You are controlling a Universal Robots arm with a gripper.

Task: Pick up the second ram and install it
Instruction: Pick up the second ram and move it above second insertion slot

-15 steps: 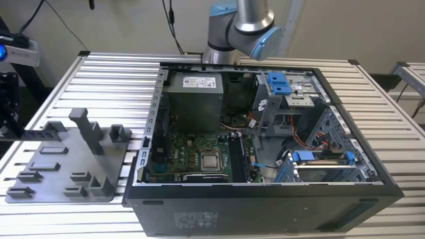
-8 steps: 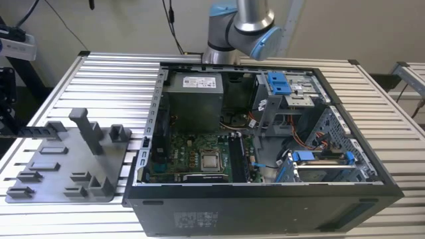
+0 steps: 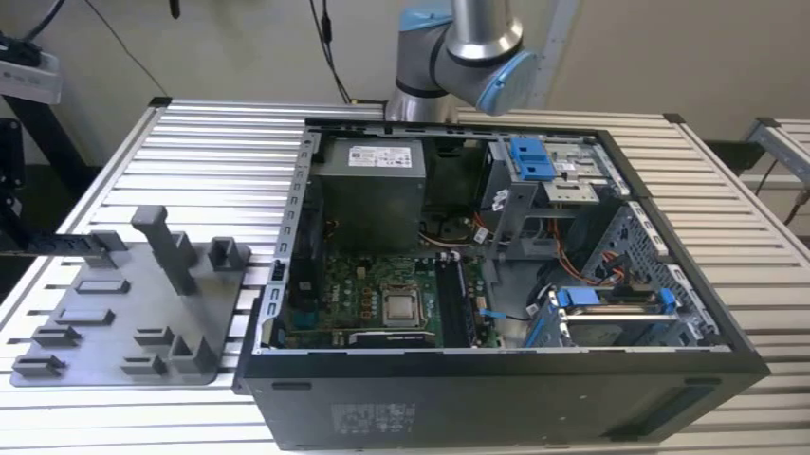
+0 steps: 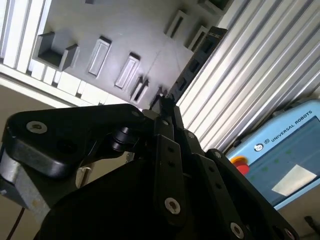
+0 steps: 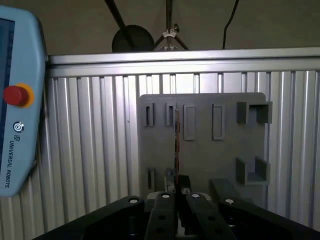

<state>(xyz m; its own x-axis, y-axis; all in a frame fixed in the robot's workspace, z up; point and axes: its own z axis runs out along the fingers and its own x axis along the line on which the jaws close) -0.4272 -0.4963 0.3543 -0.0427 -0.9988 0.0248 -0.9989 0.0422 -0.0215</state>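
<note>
- Grey holder tray [image 3: 114,365] lies on the slatted table [image 3: 215,161] at the exterior view's left, just beside the open computer case [image 3: 506,398]. The motherboard [image 3: 367,284] is exposed, with its memory slots [image 3: 451,294] next to the processor [image 3: 402,306]. Whether a slot is free — cannot tell.
- Second wrist view: the gripper [image 4: 165,102] has its jaws closed narrowly on the second ram [image 4: 197,60], which juts out beyond them, over the holder tray and apart from it.
- First wrist view: the second ram [image 5: 176,140] shows edge-on, a thin line running out from between the jaws. A teach pendant [image 5: 20,100] is near the table.
- Judgement: pick-up looks done and the carry to the computer case is the step in hand. Installing calls for the second ram squared to a free slot, notch matched, then pressed straight — skew risks a jam.
</note>
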